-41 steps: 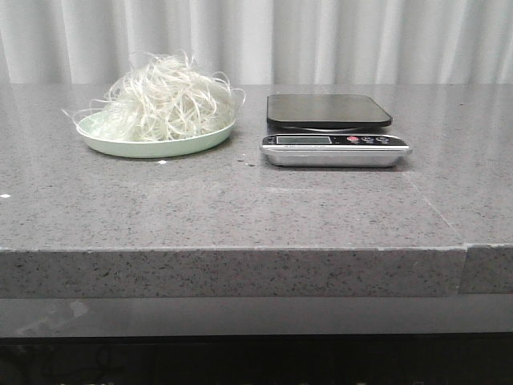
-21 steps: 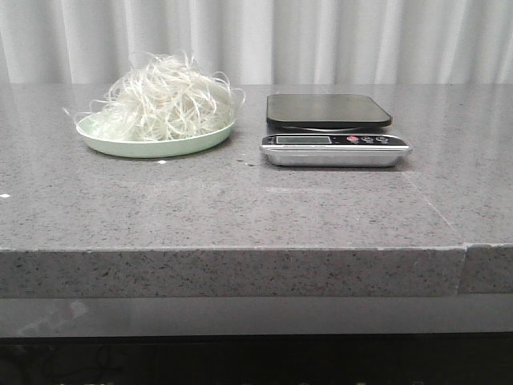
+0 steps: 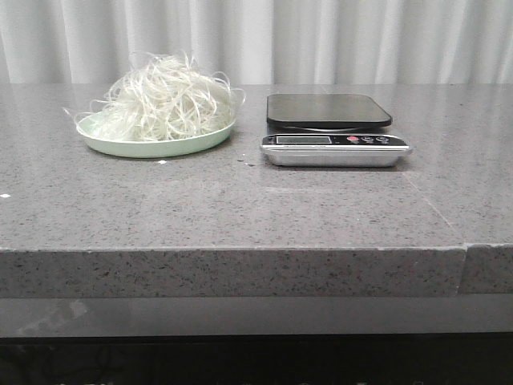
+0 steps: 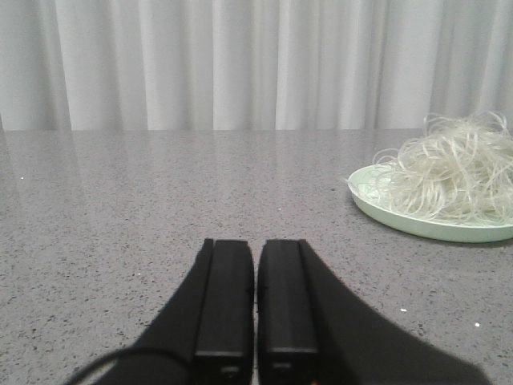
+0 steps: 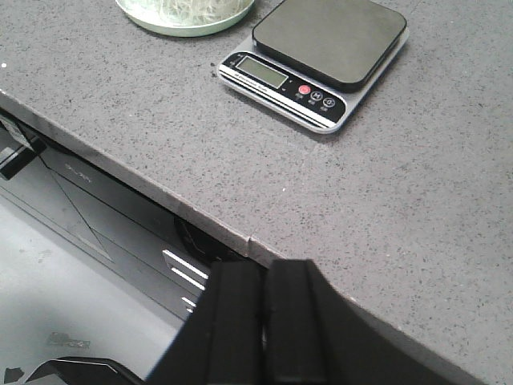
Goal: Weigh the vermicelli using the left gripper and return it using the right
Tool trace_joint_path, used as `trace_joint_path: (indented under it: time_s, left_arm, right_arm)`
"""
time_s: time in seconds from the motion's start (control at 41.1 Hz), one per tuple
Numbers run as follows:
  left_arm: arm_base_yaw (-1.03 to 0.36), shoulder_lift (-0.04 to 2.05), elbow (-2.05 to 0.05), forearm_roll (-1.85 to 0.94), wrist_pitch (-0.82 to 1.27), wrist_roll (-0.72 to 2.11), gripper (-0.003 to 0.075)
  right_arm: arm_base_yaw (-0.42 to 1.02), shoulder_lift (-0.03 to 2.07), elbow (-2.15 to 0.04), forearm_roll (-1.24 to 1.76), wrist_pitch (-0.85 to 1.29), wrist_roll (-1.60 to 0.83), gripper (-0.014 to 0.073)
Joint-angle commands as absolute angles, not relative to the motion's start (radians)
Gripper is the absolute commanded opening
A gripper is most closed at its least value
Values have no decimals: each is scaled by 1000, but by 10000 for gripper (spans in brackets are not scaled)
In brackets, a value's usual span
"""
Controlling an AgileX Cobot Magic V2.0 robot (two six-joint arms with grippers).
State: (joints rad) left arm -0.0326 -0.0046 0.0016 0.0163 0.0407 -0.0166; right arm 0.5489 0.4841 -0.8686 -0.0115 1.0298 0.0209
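Observation:
The vermicelli, a fluffy whitish tangle, lies heaped on a pale green plate at the back left of the grey table. It also shows in the left wrist view, and part of it shows in the right wrist view. A kitchen scale with an empty black platform stands right of the plate. My left gripper is shut and empty, low over the table, well short of the plate. My right gripper is shut and empty, at the table's front edge. Neither gripper shows in the front view.
The grey speckled table has a seam at its front right edge. White curtains hang behind it. Dark shelving lies below the table's front edge in the right wrist view.

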Motion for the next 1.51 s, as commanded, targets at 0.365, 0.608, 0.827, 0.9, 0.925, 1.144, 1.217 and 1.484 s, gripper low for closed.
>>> trace_joint_path:
  time_s: [0.365, 0.608, 0.827, 0.9, 0.925, 1.144, 1.217, 1.484]
  left_arm:
    - [-32, -24, 10, 16, -32, -19, 145]
    - [-32, -24, 10, 16, -32, -19, 145]
    - [-32, -24, 10, 16, -32, -19, 145]
    - [-32, -24, 10, 16, -32, -19, 145]
    - [-32, -24, 10, 16, -32, -19, 145]
    - [-32, -24, 10, 16, -32, -19, 145]
    - [-32, -24, 10, 16, -32, -19, 145]
    - [-32, -24, 10, 16, -32, -19, 145]
  right_arm:
    - [329, 297, -631, -40, 701, 19, 168]
    - [134, 109, -294, -39, 324, 19, 168]
    - [46, 6, -55, -17, 97, 20, 168]
    - [43, -15, -4, -16, 34, 20, 168]
    - [42, -21, 14, -15, 16, 20, 168]
    - [14, -26, 20, 25, 0, 20, 168]
    - [15, -27, 20, 25, 0, 20, 168]
    - [16, -27, 20, 25, -5, 20, 168]
